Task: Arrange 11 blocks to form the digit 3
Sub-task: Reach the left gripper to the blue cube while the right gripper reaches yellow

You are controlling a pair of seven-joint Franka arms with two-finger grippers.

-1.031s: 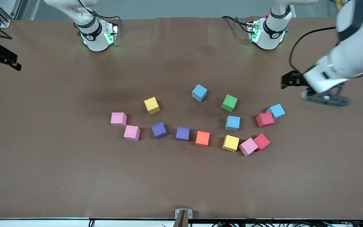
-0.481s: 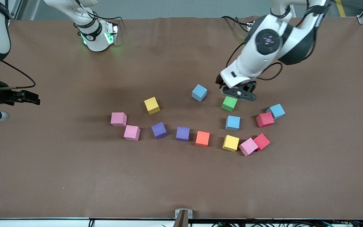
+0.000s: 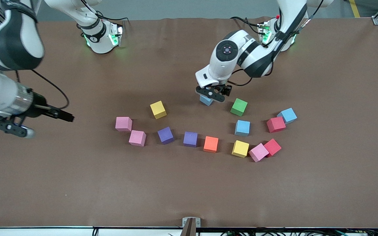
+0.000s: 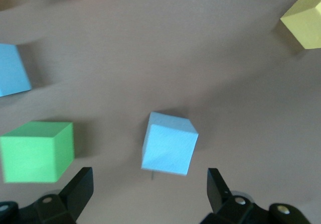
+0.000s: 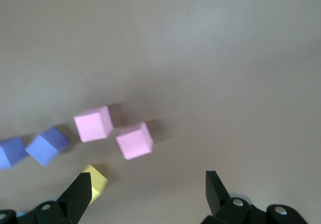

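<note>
Left tool has swung across from above the green block and now hangs low over the farthest light blue block, fingers spread wide with the cube between them in the left wrist view, nothing clamped. Right tool has also come in over bare bench at the right arm's end, fingers apart, empty, short of the pink pair. Judgement: first pick is about to start. The digit 3 is not begun, and every cube lies loose.

Count, near to far:
- Nearest arc: pink block touching a red cube, yellow block, orange block, two purple blocks, one more pink.
- Middle: a light blue, second red cube touching another light blue, third pink.
- Far: second yellow, the green, then the light blue under the left tool.

Totals: three pink, two yellow, three light blue, two purple, one green, one orange, two red. That makes fourteen cubes and twelve non-red, so one is spare for an eleven-block figure. No two task cubes are set in a bar yet.
</note>
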